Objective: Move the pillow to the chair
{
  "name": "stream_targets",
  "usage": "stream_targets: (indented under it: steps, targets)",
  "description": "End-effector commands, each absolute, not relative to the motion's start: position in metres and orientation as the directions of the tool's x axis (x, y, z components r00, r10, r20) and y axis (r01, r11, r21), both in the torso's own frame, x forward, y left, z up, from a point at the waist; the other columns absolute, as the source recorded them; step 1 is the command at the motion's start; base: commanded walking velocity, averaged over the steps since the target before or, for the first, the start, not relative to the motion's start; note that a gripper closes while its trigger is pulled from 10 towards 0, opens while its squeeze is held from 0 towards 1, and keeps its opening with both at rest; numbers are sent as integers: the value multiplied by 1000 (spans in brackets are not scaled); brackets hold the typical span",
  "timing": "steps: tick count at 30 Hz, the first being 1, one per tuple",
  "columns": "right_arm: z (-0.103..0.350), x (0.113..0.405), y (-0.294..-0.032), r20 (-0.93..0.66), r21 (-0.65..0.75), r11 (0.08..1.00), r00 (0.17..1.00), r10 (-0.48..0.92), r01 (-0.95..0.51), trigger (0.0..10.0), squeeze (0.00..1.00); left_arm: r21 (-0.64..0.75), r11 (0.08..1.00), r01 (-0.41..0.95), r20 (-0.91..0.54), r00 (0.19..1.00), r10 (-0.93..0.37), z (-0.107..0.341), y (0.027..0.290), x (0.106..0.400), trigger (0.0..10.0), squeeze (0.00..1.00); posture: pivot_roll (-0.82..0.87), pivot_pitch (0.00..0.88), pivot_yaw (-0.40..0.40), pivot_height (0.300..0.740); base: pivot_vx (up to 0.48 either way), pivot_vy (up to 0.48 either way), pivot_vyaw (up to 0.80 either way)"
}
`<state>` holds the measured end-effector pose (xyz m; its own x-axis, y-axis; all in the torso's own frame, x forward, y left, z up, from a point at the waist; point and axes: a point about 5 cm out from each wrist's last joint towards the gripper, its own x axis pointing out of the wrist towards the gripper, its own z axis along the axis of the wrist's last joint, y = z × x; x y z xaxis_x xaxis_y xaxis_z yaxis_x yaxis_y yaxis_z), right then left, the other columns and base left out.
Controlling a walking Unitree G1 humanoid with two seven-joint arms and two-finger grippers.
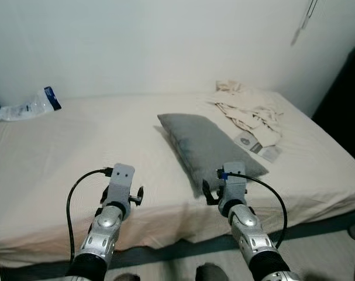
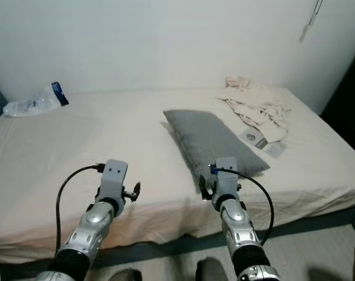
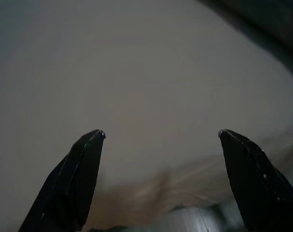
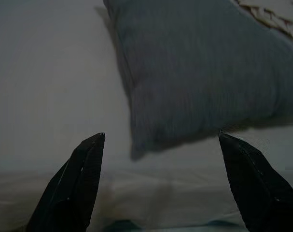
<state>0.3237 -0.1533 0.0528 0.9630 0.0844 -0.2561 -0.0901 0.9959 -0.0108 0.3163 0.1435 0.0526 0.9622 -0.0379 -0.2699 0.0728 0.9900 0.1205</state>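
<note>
Since nothing is gripped yet, both arms reach level over the bed (image 1: 60,152) edge. Right gripper (image 4: 160,137) spread wide, grey pillow (image 4: 199,67) just ahead of its tips, lined up for a grab. Left gripper (image 3: 160,135) equally wide, bare sheet beyond.

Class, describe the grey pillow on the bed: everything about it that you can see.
The pillow is a plump grey fabric rectangle with a fine weave, lying flat and slantwise on the cream bed sheet. Its far corner points toward the wall; its near end lies by the bed's edge. Crumpled pale cloth lies beside it. The right gripper, open, faces its near end without touching it.
</note>
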Motion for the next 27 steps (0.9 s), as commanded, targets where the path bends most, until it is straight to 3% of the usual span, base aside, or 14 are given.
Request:
stream_targets:
  steps: [1,20,27]
  targets:
    - [52,323,-156,-259,-5,996,963,81,-85,10000,0,130,988,81,-291,956,-40,48,143,315,10000,0,-55,51,-20,608,0,0,0]
    - [59,327,-159,-231,-6,996,969,85,-88,10000,0,118,990,77,-276,960,-42,50,142,314,10000,0,-60,57,-17,568,0,0,0]
    - [80,339,-161,-126,65,992,985,115,-107,10000,0,-97,995,-11,-195,981,-8,64,151,318,10000,0,-51,85,-19,563,0,0,0]
